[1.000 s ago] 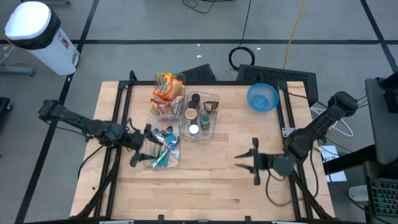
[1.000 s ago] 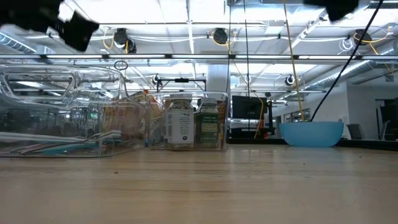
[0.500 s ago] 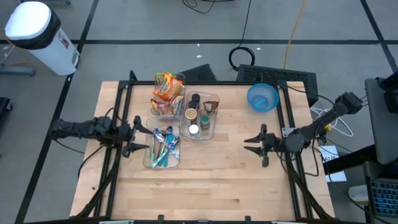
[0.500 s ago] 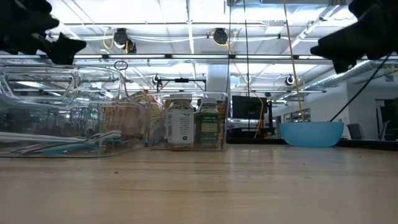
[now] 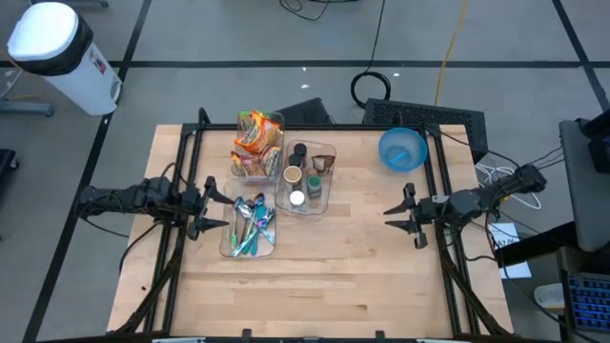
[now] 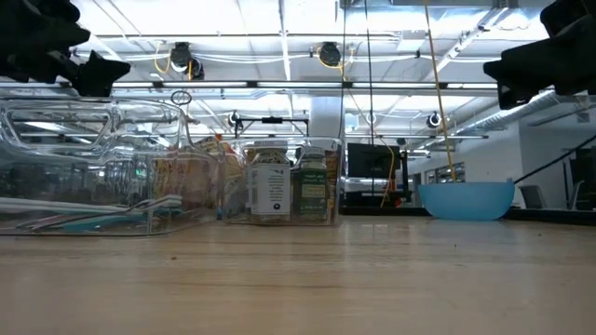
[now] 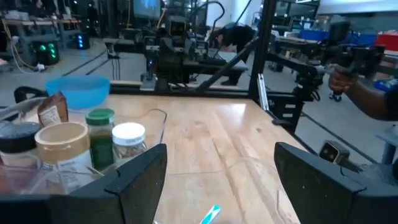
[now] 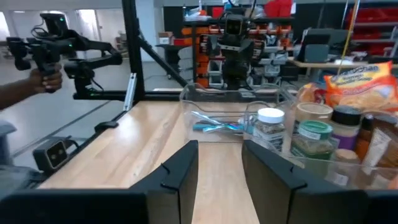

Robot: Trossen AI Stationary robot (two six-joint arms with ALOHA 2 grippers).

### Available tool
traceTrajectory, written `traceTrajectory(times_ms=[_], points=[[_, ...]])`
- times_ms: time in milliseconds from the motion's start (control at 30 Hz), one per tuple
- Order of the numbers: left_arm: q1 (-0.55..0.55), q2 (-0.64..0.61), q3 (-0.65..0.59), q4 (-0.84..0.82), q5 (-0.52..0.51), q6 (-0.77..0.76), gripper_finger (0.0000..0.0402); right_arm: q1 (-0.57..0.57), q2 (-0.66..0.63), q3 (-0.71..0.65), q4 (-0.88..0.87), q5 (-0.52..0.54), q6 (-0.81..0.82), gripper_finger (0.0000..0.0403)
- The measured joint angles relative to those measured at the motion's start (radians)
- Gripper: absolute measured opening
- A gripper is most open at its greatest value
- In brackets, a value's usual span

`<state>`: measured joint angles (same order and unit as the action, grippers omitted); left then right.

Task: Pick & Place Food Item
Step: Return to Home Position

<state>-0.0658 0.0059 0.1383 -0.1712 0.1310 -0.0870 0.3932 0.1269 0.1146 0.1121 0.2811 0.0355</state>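
Orange food packets (image 5: 255, 136) stand in a clear bin at the table's far side. A second clear bin holds jars (image 5: 307, 177), and a third, nearer one holds cutlery (image 5: 250, 227). A blue bowl (image 5: 402, 150) rests on the table's far right. My left gripper (image 5: 207, 207) hovers open and level at the table's left edge, just left of the cutlery bin, pointing right. My right gripper (image 5: 412, 214) hovers open and level at the right edge, pointing left, with nothing between its fingers (image 8: 219, 165). The left wrist view shows the jars (image 7: 99, 127) and the bowl (image 7: 78, 90).
Bare wood (image 5: 334, 276) lies across the table's middle and near part. Black frame rails (image 5: 181, 191) run along both sides. A white waste bin (image 5: 57, 48) stands on the floor at the far left. A person's hand (image 8: 43, 62) holds a device beyond the table.
My right gripper has drawn back from the near middle of the table toward the right edge and a little toward the far edge, sinking as it went. My left gripper has pulled back off the cutlery bin toward the left edge, then kept still.
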Motion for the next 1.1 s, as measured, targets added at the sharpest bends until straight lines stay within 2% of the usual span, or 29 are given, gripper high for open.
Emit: traceTrajectory(times_ms=[133,200,433,900,1100], points=[[0.000,0.000,0.000,0.001,-0.007,0.015,0.0305,-0.007,-0.124,0.000,-0.078,0.003,-0.057,0.0116],[0.000,0.000,0.000,0.003,-0.024,0.022,0.0302,-0.006,-0.124,0.009,-0.077,-0.002,-0.078,0.0116],[0.000,0.000,0.000,0.008,-0.032,0.026,0.0304,-0.005,-0.120,0.025,-0.089,-0.204,-0.157,0.0116],[0.000,0.000,0.000,0.008,-0.035,0.026,0.0310,-0.005,-0.111,-0.093,-0.044,-0.205,-0.172,0.0116],[0.000,0.000,0.000,0.008,-0.035,0.027,0.0310,-0.005,-0.104,-0.096,-0.061,-0.207,-0.172,0.0116]])
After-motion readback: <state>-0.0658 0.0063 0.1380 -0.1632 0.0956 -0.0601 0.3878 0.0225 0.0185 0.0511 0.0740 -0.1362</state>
